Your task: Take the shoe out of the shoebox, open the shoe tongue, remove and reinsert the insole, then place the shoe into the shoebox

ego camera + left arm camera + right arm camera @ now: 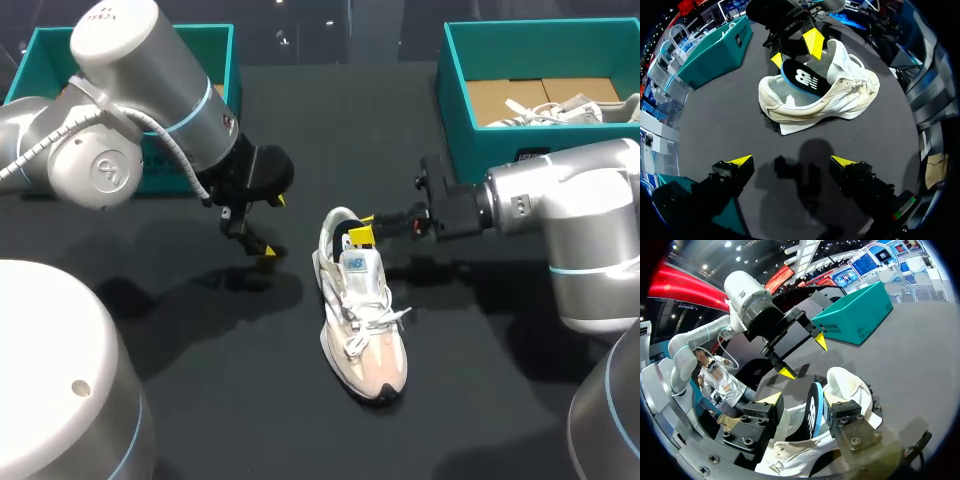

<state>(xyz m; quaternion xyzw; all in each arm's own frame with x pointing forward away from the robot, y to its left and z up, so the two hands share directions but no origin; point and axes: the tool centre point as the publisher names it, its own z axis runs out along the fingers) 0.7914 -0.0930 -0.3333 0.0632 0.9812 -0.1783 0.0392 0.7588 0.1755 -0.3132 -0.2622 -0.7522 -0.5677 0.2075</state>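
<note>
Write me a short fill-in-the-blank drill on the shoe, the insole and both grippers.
1. The left gripper, beside the shoe, holds nothing and has its fingers ___.
2. The dark insole sticks partly out of the ___.
3. The right gripper is at the shoe's ___ end.
Missing words: open; shoe; heel.

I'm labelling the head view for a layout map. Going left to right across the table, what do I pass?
First the teal box → left end effector → white shoe → teal shoebox. The right end effector overlaps the shoe, so it is left out.
</note>
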